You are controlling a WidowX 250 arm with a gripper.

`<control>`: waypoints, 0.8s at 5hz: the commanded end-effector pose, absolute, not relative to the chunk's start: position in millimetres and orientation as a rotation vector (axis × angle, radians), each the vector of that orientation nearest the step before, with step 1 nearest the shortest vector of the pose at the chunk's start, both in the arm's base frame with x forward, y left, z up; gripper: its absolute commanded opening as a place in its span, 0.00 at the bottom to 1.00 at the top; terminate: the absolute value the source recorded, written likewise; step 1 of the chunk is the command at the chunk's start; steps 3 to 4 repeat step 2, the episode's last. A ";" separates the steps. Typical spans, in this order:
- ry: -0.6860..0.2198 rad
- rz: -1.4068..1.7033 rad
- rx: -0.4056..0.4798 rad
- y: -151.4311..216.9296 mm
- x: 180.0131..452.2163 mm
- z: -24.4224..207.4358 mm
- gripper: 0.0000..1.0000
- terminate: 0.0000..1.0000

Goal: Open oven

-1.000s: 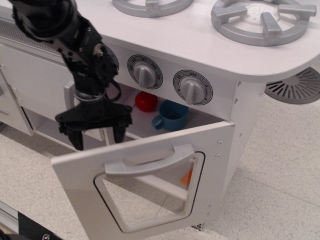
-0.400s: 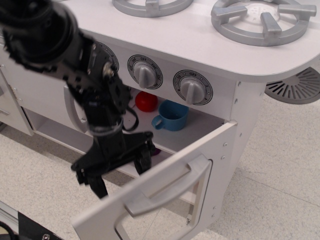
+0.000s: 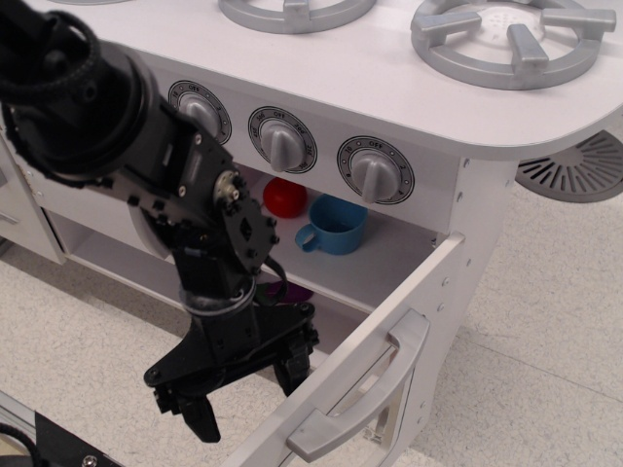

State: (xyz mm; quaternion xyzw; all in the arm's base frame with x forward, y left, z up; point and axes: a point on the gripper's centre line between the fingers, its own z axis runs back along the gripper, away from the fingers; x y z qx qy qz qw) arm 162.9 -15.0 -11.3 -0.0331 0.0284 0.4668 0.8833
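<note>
The white toy oven's door [image 3: 389, 341] hangs swung far down and outward, seen nearly edge-on, its wide silver-grey handle [image 3: 365, 399] facing lower right. My black gripper [image 3: 248, 394] is low in front of the open cavity, on the inner side of the door, fingers [image 3: 202, 416] pointing down and spread apart, holding nothing. Inside the oven, a red ball-like object [image 3: 284, 197] and a blue cup [image 3: 336, 226] sit on the shelf [image 3: 389, 263].
Three grey knobs [image 3: 375, 170] line the front panel above the cavity. Two grey burners [image 3: 506, 39] sit on the white stovetop. A grey round grate [image 3: 579, 167] lies on the speckled floor at right. A white cupboard [image 3: 19, 214] is at left.
The oven door has swung further down and open, from facing me to nearly edge-on. My gripper moved down and right, following the door's inner side.
</note>
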 end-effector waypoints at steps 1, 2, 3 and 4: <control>0.029 0.960 -0.083 -21.3 177.6 8.1 1.00 0.00; 0.029 0.960 -0.083 -21.3 177.6 8.1 1.00 1.00; 0.029 0.960 -0.083 -21.3 177.6 8.1 1.00 1.00; 0.029 0.960 -0.083 -21.3 177.6 8.1 1.00 1.00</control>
